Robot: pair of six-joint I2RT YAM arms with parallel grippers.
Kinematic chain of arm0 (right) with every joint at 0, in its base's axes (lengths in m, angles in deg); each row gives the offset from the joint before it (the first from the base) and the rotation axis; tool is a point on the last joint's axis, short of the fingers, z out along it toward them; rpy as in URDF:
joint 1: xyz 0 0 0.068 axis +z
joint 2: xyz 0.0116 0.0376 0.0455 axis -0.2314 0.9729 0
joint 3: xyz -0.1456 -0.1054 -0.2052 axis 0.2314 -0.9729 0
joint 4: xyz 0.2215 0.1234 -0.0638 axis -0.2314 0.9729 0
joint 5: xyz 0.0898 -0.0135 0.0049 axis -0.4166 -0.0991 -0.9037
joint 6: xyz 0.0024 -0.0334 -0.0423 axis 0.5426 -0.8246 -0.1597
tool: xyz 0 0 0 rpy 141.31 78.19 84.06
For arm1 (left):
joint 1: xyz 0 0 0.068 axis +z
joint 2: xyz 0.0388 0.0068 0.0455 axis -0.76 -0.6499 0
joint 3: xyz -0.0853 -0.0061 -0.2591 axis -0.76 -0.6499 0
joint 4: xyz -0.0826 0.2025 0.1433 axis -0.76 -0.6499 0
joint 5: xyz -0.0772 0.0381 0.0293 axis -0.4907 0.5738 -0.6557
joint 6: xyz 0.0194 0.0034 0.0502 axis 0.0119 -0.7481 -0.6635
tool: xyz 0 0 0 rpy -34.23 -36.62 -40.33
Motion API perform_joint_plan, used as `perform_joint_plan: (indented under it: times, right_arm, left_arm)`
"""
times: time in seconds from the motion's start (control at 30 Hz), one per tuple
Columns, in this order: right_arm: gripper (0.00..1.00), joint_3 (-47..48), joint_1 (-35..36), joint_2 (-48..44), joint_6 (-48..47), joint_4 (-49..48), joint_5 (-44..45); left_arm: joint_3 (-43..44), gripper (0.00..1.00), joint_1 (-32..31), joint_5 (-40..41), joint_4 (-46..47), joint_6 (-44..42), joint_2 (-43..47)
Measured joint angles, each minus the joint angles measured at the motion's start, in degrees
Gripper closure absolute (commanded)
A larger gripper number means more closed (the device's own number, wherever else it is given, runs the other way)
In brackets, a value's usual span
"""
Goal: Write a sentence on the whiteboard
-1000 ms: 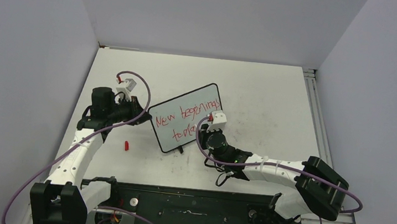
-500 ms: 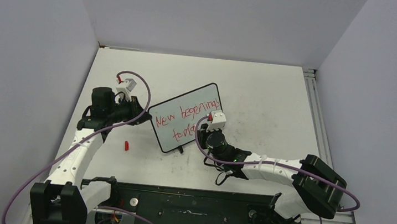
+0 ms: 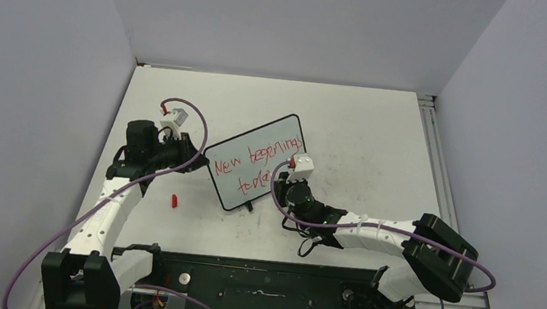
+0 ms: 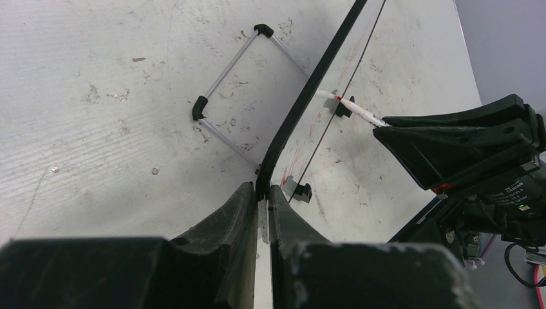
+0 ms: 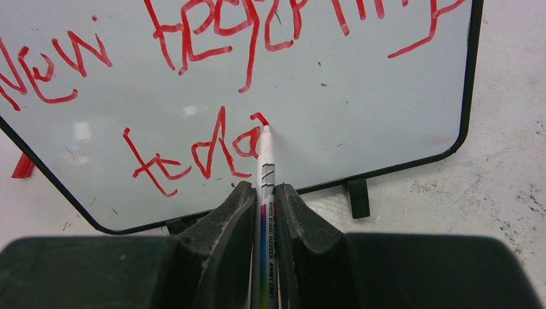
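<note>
- Right jaws: closed narrowly on the marker [image 5: 264, 168]. Its long axis runs straight out from them, tip first, toward the board face.
- Marker tip: it sits at the end of the last red stroke in the lower line of the sentence [image 3: 258, 158]. I cannot tell whether it presses or only grazes.
- Whiteboard [image 5: 367, 96]: propped on its feet mid-worktop, between the two arms. Bare white lies to the right of the tip, so I judge the next stroke goes that way.
- Left jaws: pinched shut on the board's black frame at its left edge, bracing it.
- Red cap [image 3: 173, 201]: on the worktop [image 3: 365, 133] by the left arm, apart from the board.
- Hidden: from above, my right wrist covers the end of the lower line. The left wrist view shows the board nearly edge-on, with the lettering unreadable.
</note>
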Motion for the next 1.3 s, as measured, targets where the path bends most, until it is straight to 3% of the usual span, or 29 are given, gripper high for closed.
perform_joint_plan:
  times: [0.77, 1.3]
  right_arm:
    - [0.95, -2.4, -0.1, -5.3, -0.2, 3.1, 1.2]
    - [0.95, 0.9, -1.1, -3.4, -3.5, 3.1, 2.5]
  left_arm:
    - [0.0, 1.00, 0.0, 0.0, 0.0, 0.0, 0.0]
    - [0.0, 1.00, 0.0, 0.0, 0.0, 0.0, 0.0]
